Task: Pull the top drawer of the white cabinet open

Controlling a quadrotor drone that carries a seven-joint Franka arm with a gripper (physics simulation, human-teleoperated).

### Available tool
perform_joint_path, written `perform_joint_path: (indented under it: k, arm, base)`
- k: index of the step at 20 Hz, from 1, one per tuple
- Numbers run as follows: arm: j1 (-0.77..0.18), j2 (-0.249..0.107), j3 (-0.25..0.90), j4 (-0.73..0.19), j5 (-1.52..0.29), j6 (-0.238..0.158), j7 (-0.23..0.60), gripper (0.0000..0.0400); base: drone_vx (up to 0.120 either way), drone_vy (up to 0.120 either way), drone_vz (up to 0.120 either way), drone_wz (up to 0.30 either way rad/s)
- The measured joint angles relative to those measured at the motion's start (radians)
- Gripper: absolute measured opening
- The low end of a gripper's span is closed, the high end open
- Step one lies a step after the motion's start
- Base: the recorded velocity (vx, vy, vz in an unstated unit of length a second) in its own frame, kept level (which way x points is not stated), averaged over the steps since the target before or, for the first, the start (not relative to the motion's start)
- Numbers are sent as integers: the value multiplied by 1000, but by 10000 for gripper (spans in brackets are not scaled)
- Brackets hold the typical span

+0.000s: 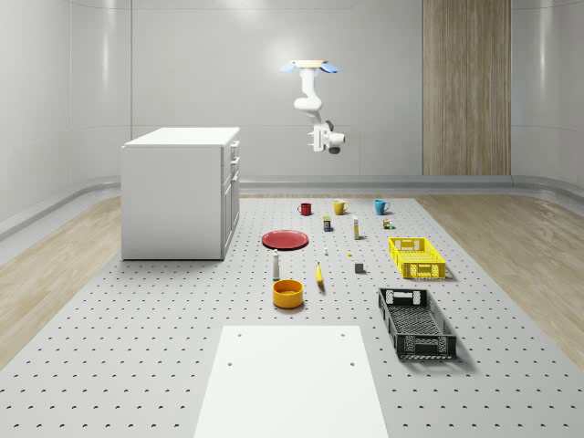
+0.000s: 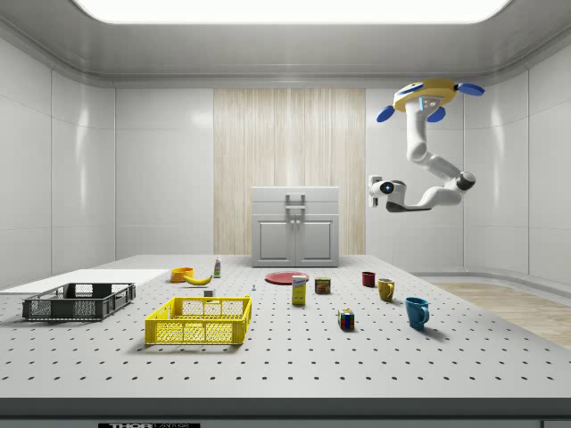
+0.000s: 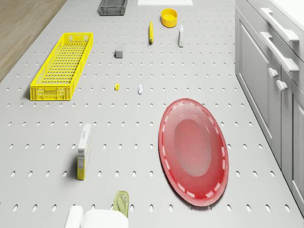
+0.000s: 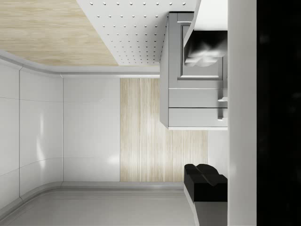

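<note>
Floor (image 1: 137, 347): perforated grey surface, far beneath the claw, carrying every object listed.
White cabinet (image 1: 173, 196): stands on the floor, well apart from the claw and on the whole-scene view's left of it. Its front faces the claw's side of the room.
Drone (image 1: 310, 66): hovers high in the air, above the claw and above cabinet-top height. It is over the floor past the cabinet's far end, out towards the mugs.
Arm (image 1: 310, 96): hangs from the drone, bent at the elbow, ending at the claw.
Top drawer (image 2: 295, 195): at about the claw's height, well apart from it. It is closed, its front flush with the drawer under it.
Black crate (image 1: 416, 322): on the floor, far below the claw, towards the whole-scene camera.
Yellow crate (image 1: 417, 257): below the claw, between it and the black crate.
Red plate (image 1: 285, 239): flat on the floor below the claw, just before the cabinet front.
Claw (image 1: 328, 140): in mid-air, touching nothing. Whether it is released or clenched cannot be told.
Orange bowl (image 1: 287, 293): below, beyond the plate from the claw.
Mugs: red (image 1: 305, 209), yellow (image 1: 339, 207) and blue (image 1: 380, 206), in a row beneath the claw.
Banana (image 1: 319, 274): beside the bowl.
</note>
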Motion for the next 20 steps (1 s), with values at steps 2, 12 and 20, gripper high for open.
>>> perform_joint_path:
  k: [2, 12, 20]
  arm:
    - [11, -9, -5, -1, -6, 9, 5, 305]
    - [63, -53, -28, -7, -38, 54, 31, 305]
    - [100, -86, -43, -11, -62, 86, 51, 305]
  base:
    - [120, -120, 0, 0]
    - [120, -120, 0, 0]
    - [120, -120, 35, 0]
